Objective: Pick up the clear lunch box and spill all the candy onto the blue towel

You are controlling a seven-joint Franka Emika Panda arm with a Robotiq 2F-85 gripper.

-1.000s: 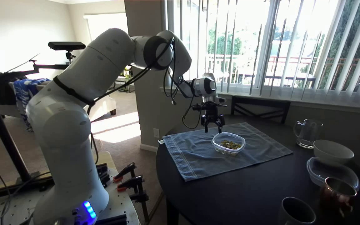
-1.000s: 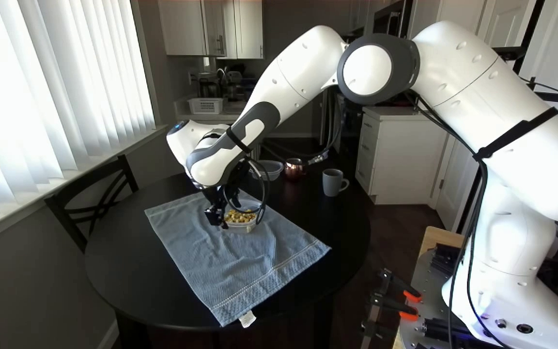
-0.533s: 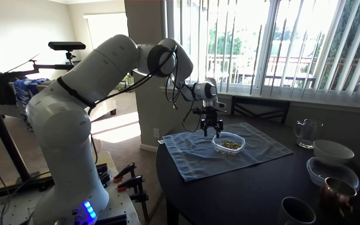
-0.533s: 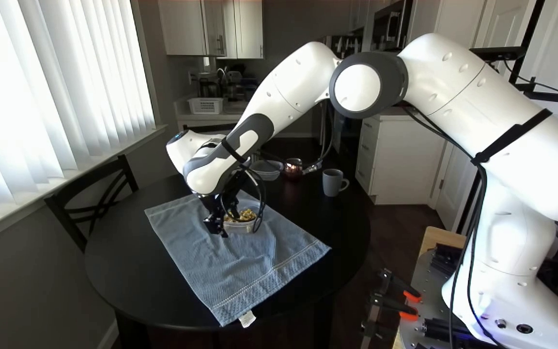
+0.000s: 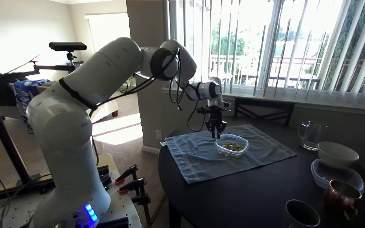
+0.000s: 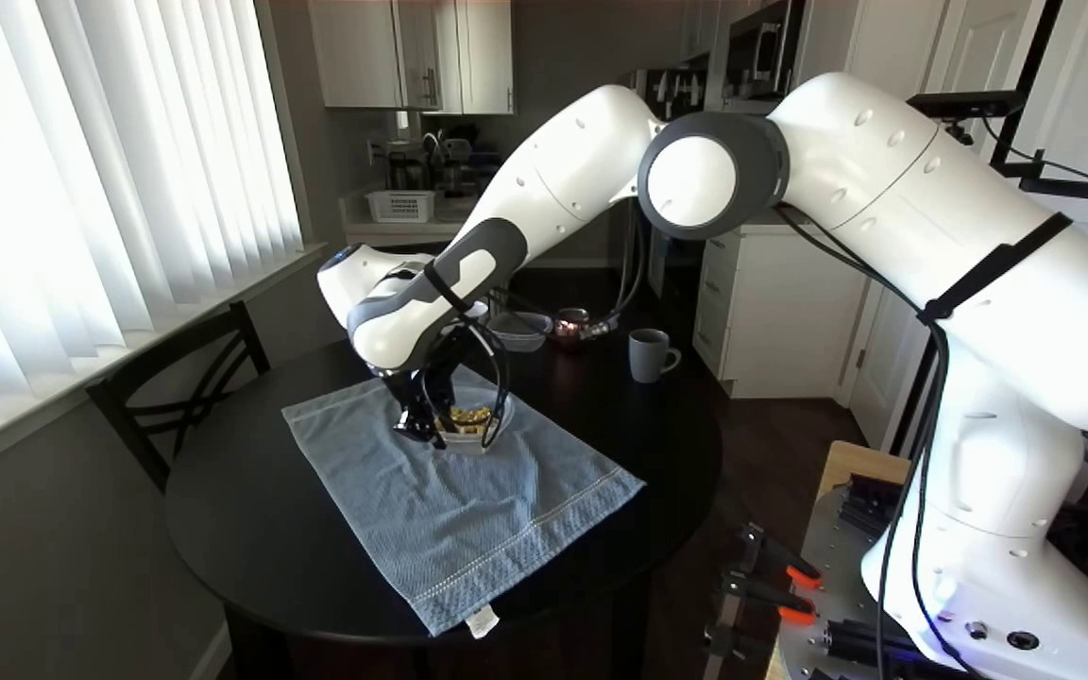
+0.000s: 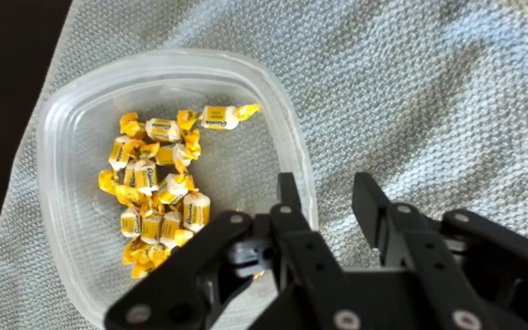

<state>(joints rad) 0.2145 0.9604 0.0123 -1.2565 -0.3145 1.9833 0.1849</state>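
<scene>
The clear lunch box (image 7: 298, 151) sits upright on the blue towel (image 7: 406, 114), its whitish rim facing up. Wrapped yellow-and-white candy (image 7: 145, 176) lies inside, bunched mostly toward the left in the wrist view. My gripper (image 7: 326, 183) points down at one side of the box, jaws partly apart. One finger appears over the inside of the rim and the opposite one over the towel outside; the frames do not show contact. In both exterior views the gripper (image 5: 216, 136) is at the box's edge, and an arm cable partly covers the box (image 6: 464, 444).
On the dark round table (image 5: 233, 196) stand a glass mug (image 5: 314, 134), a white bowl (image 5: 337, 155), a larger clear container (image 5: 320, 180), a copper mug (image 5: 342, 198) and a grey mug (image 6: 646, 357). A dark chair (image 6: 195, 378) is by the window.
My gripper has come down to the lunch box's rim and shifted slightly toward the box. Its fingers have drawn closer together. The box, candy and towel have stayed put.
</scene>
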